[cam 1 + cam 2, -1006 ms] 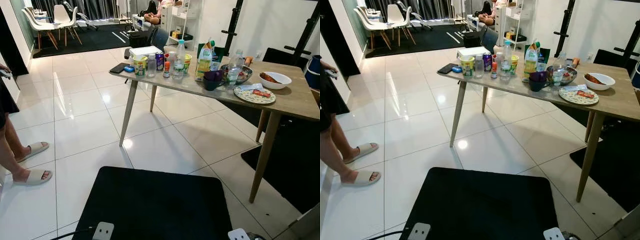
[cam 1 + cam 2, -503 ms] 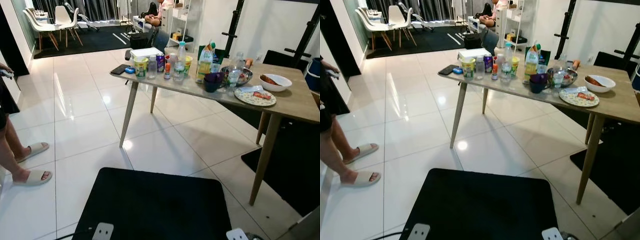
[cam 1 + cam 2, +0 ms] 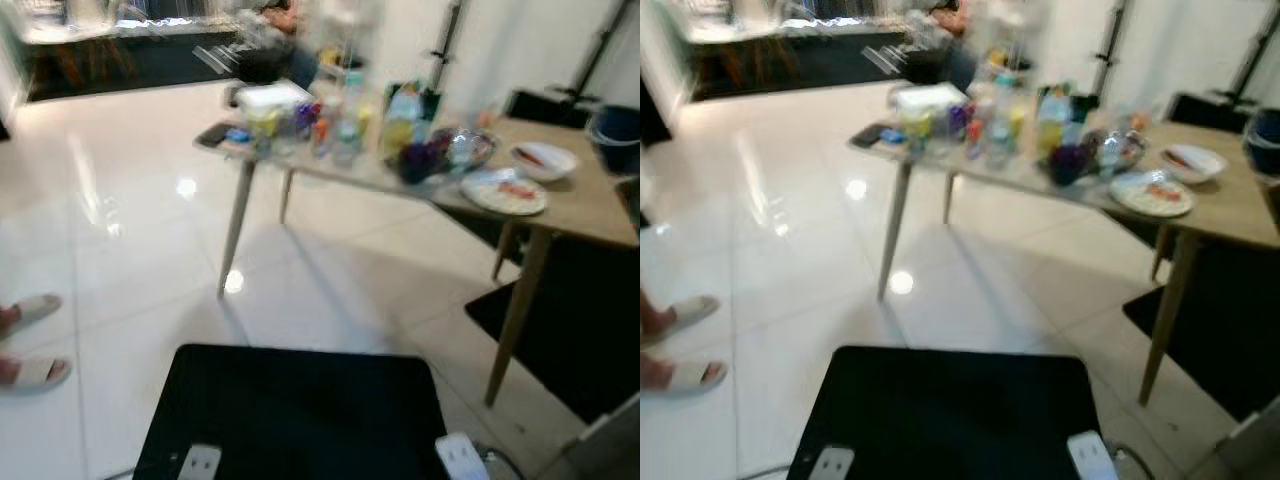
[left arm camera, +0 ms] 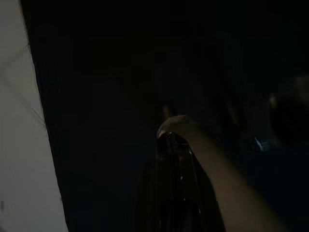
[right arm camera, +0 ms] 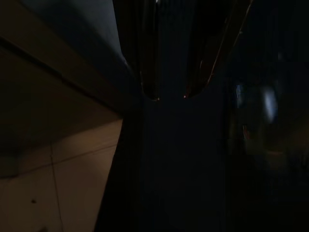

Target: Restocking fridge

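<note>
The head views are blurred. A wooden table (image 3: 590,205) stands ahead on the right, crowded with groceries: a yellow cup (image 3: 262,125), a clear water bottle (image 3: 347,125), a green and white carton (image 3: 400,115), a dark purple cup (image 3: 418,160), a patterned plate (image 3: 505,190) and a white bowl (image 3: 543,158). In the dark left wrist view, my left gripper (image 4: 166,133) is moving. The dark right wrist view has my right gripper (image 5: 171,94) pointing down beside a tiled floor, open, with nothing between its fingers.
A black panel (image 3: 290,410) lies low in front of me. A person's sandalled feet (image 3: 30,370) stand on the white tiles at the left edge. A black mat (image 3: 590,330) lies under the table's right end. A white box (image 3: 268,95) sits at the table's far corner.
The whole picture has shifted and blurred, so the camera has moved. The table and the person's feet have slid leftward in view. Nothing on the table has visibly been moved.
</note>
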Motion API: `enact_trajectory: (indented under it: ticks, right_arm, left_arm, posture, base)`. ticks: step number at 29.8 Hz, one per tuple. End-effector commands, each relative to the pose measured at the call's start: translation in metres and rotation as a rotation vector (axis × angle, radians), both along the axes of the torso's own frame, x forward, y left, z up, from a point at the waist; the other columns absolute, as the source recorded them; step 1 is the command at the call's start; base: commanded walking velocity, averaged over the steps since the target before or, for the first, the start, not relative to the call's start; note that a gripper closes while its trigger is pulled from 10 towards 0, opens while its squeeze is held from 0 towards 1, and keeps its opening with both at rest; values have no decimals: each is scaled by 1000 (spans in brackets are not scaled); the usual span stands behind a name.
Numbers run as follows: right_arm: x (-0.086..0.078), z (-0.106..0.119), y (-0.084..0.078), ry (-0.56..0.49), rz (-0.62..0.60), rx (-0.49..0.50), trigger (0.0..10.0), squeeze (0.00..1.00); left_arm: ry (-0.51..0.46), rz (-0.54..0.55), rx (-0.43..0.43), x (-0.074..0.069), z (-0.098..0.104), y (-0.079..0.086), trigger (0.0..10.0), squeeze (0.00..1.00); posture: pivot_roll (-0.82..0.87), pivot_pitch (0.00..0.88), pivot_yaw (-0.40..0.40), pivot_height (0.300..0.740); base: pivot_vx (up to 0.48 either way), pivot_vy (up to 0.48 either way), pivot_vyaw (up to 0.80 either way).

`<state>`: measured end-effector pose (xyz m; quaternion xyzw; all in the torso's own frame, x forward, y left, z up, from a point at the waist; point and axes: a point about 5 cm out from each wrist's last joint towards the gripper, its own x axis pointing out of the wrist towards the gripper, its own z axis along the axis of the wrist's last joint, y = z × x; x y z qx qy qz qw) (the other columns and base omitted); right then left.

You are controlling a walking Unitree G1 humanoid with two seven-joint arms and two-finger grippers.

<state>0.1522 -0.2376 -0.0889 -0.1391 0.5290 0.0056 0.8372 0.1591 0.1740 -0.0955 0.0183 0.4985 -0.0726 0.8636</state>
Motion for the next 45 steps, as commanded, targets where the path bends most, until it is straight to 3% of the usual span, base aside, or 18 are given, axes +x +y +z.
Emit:
enact_trajectory:
  ticks: [1, 21, 28, 45]
  right_arm:
    - [-7, -1, -5, 20, -28, -5, 10000, 0]
    - [-15, -4, -5, 37, -40, -4, 10000, 0]
    - [-10, -3, -4, 25, -36, -3, 10000, 0]
    - [-9, -4, 1, 25, -25, 0, 10000, 0]
  left_arm:
    - [5, -14, -4, -1, -1, -4, 10000, 0]
    - [18, -30, 4, -6, -3, -2, 10000, 0]
    - [9, -36, 4, -1, -1, -4, 10000, 0]
    - [5, -55, 10, 1, 0, -5, 10000, 0]
  posture:
    - [-73, 0, 1, 740]
    - [-68, 0, 7, 740]
    - [-68, 0, 7, 740]
    - [-72, 0, 12, 740]
  base:
    - [330, 0, -763]
    - [330, 0, -765]
    - [330, 0, -688]
    - [330, 0, 0]
